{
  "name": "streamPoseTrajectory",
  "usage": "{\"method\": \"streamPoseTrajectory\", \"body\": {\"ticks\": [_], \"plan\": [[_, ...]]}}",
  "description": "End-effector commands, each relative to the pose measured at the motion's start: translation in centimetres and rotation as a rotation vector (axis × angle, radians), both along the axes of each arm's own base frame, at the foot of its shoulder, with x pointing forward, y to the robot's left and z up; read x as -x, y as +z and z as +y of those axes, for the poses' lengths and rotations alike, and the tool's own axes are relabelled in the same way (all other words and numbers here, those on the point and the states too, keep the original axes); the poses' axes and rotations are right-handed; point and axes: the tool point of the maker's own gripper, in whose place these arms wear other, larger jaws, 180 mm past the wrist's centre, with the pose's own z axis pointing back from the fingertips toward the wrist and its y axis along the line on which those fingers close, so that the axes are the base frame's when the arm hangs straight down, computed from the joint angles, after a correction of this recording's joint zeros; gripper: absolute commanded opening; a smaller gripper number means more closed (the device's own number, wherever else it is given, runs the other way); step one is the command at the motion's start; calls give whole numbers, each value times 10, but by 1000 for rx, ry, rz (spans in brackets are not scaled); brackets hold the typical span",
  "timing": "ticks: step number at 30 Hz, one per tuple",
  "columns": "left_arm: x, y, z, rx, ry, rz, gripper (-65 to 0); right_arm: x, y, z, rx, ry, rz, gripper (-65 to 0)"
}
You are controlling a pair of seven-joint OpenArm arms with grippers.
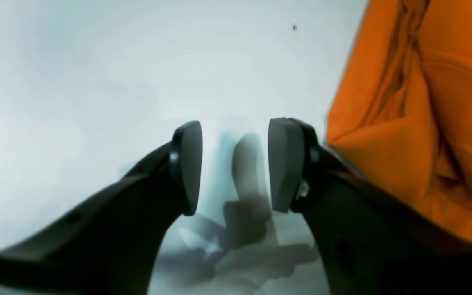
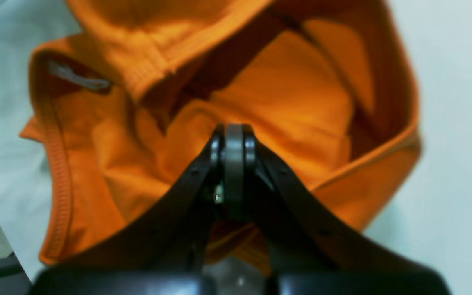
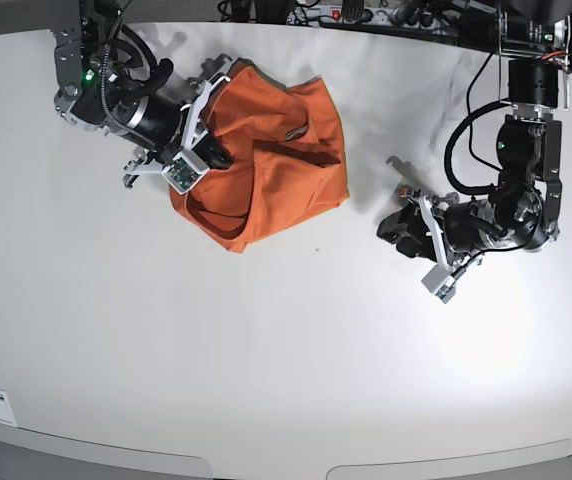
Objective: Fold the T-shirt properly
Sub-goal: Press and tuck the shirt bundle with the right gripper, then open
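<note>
**Shirt bunched, right claw pinched shut**

The shirt [image 3: 276,160] is crumpled on the counter [image 3: 266,350], upper left in base view. The right claw [image 2: 233,141] is pressed together on its fabric. The left claw [image 1: 234,164] is spread, beside the shirt, nothing held.

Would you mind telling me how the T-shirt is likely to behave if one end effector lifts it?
The T-shirt lies bunched in soft folds, so it would probably sag and unfold. It looks thin, likely light. The right end effector appears shut on it, so the fabric seems easy to pinch.
</note>
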Motion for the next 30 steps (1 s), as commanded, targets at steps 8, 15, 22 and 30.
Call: {"method": "streamPoseTrajectory", "body": {"ticks": [8, 15, 22, 30], "plan": [[-10, 19, -1, 29, -4, -56, -368, 1, 17, 57, -115, 90, -51, -650], [-10, 20, -2, 39, -6, -55, -368, -19, 44, 97, -139, 109, -158, -650], [-10, 20, -2, 38, -6, -55, -368, -21, 63, 123, -202, 149, -205, -650], [-10, 21, 9, 9, -2, -52, -368, -48, 47, 147, -235, 144, -192, -650]]}}
